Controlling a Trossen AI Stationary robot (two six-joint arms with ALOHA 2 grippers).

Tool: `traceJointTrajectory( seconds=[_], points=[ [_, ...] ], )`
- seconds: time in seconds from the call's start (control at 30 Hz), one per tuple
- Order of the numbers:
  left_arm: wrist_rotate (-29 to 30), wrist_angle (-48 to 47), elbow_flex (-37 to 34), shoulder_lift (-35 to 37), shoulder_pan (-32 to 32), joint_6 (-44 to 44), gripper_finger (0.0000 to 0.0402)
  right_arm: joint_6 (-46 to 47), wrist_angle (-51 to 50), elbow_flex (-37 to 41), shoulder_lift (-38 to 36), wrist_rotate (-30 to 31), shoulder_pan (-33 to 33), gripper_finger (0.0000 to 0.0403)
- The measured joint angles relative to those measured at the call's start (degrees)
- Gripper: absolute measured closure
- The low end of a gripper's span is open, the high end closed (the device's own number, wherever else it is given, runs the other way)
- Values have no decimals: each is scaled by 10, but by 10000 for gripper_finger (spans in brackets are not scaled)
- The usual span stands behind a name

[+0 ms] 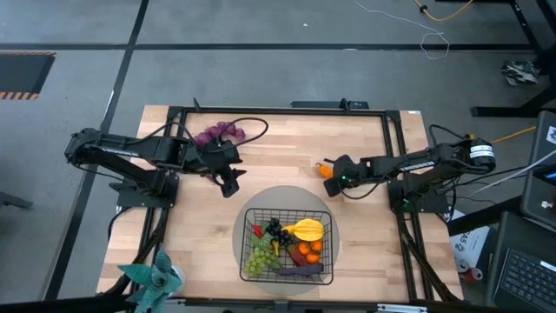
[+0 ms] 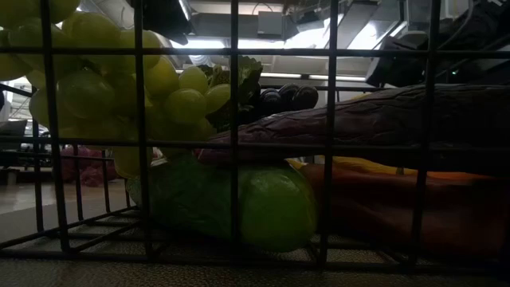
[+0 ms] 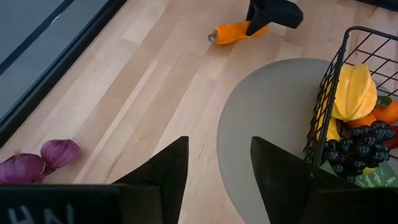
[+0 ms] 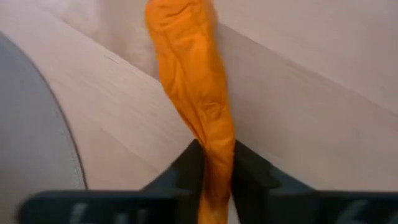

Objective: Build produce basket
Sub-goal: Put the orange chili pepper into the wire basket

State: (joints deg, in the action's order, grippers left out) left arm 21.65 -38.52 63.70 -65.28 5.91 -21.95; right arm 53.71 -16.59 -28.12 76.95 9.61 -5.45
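The black wire basket (image 1: 244,261) stands on the round grey mat (image 1: 261,204) at the table's near middle. It holds green grapes (image 1: 259,259), dark grapes (image 1: 276,230), a yellow star fruit, tangerines (image 1: 306,251) and an eggplant (image 1: 295,270). Red onions (image 1: 219,133) lie on the table at the far left. My right gripper (image 1: 337,174) is shut on an orange pepper (image 1: 326,170), far right of the basket. My left gripper (image 1: 228,180) is open and empty between the red onions and the mat. My right gripper pinches the orange pepper's near end (image 4: 214,163) between its two fingers. The fingers come in low from the table's right and lie along the pepper. The pepper sticks out forward past the fingertips (image 3: 239,32). I cannot tell whether it rests on the table.
A teal leafy plant (image 1: 152,278) stands at the table's near left corner. A dark frame (image 1: 287,110) runs along the table's edges. In the low view, the basket's wires (image 2: 233,143) stand in front of a green cucumber (image 2: 239,203) and the eggplant (image 2: 374,119).
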Motion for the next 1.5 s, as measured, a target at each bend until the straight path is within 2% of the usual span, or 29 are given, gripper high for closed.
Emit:
traceJointTrajectory(
  seconds=[0.07,0.27,0.37,0.53,0.63,0.8,0.97,1.17,1.3,1.4,1.5],
  points=[
    [0,0,0,0,0,0,234,-24,18,1,0,0,0,371],
    [0,0,0,0,0,0,234,-86,88,-17,0,1,0,373],
    [0,0,0,0,0,0,234,-125,92,-55,0,22,0,373],
    [0,0,0,0,0,-1,234,-206,92,-135,0,21,5,373],
    [0,0,0,0,0,-1,234,-245,92,-185,0,-5,19,373],
    [0,0,0,0,0,-1,234,-288,92,-241,-1,-84,67,373],
    [0,0,0,0,0,0,234,-281,88,-251,-1,-140,131,373],
    [0,0,0,0,0,0,234,-196,86,-250,4,-143,207,373],
    [0,0,0,0,0,0,234,-176,91,-250,11,-142,255,373],
    [0,0,0,0,0,0,234,-133,88,-250,15,-121,285,373],
    [0,0,0,0,0,0,234,-105,87,-250,19,-61,305,373]
  ],
)
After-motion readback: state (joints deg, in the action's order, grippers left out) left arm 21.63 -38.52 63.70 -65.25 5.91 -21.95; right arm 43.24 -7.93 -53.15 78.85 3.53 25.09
